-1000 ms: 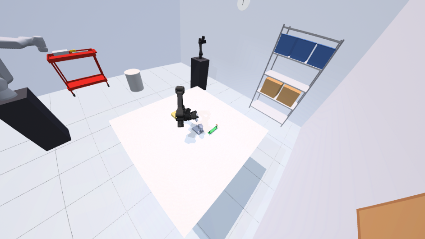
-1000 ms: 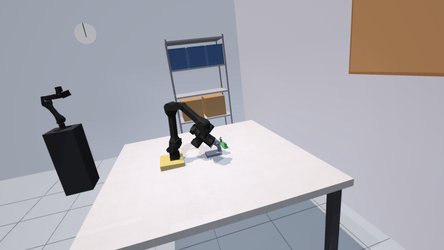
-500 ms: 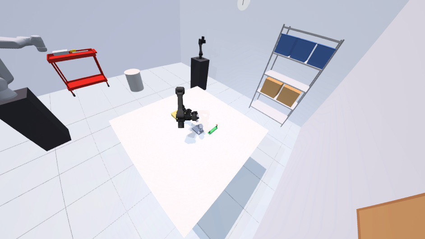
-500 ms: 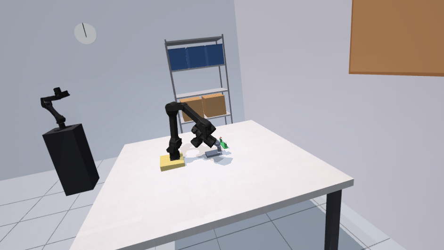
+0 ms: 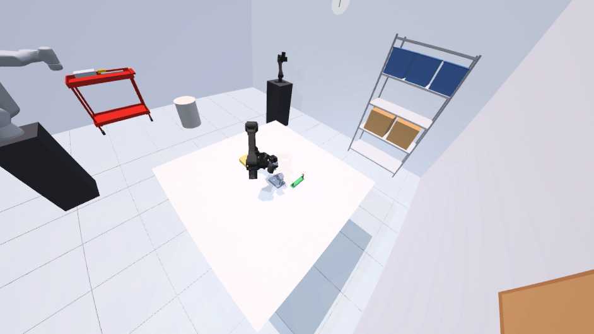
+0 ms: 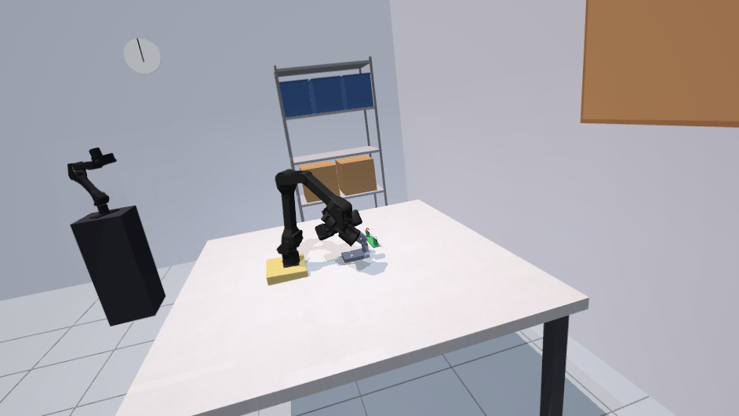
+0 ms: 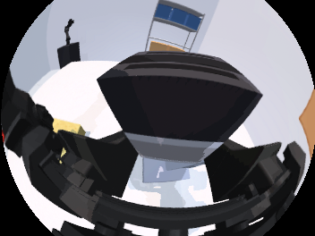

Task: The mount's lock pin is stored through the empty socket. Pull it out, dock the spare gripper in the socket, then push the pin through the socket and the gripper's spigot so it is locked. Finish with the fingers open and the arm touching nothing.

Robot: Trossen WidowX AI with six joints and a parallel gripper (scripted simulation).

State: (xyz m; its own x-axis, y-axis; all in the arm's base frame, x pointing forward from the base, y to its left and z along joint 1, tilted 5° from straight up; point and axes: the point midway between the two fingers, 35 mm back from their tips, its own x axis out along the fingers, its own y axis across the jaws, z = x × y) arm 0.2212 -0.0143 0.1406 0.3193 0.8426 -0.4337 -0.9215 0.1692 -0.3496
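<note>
Item 1: black six-joint arm (image 6: 287, 217), standing on a yellow base block (image 6: 285, 270) on the white surface (image 6: 424, 290). It rises from the block, bends at the elbow and reaches down and to the side toward the grey mount.

Item 2: pincer (image 6: 356, 239), tilted downward and closed on the spare gripper (image 6: 363, 244), a small grey-dark part held at an angle just above the mount. In the wrist view a large black body (image 7: 179, 100) fills the space between the fingers; this appears to be the spare gripper, though the fisheye distortion makes its outline hard to read.

Item 3: mount (image 6: 352, 255), a flat grey plate lying on the surface near the arm's base block. In the top view it shows as a pale grey square (image 5: 276, 180) just beside the wrist. Whether the spare gripper touches the socket cannot be told at this size.

Item 4: green strip (image 5: 297, 181) with a small red tip (image 5: 302, 174), lying on the surface just beside the mount, on the side away from the arm's base. From the exterior view it sits just behind the pincer (image 6: 373, 239).

Item 5: surroundings. Metal shelf rack (image 6: 282, 124) with blue and tan boxes against the wall; red cart (image 5: 99, 77); pale cylinder bin (image 5: 187, 111); black pedestal (image 6: 116, 264) carrying a second small arm.
</note>
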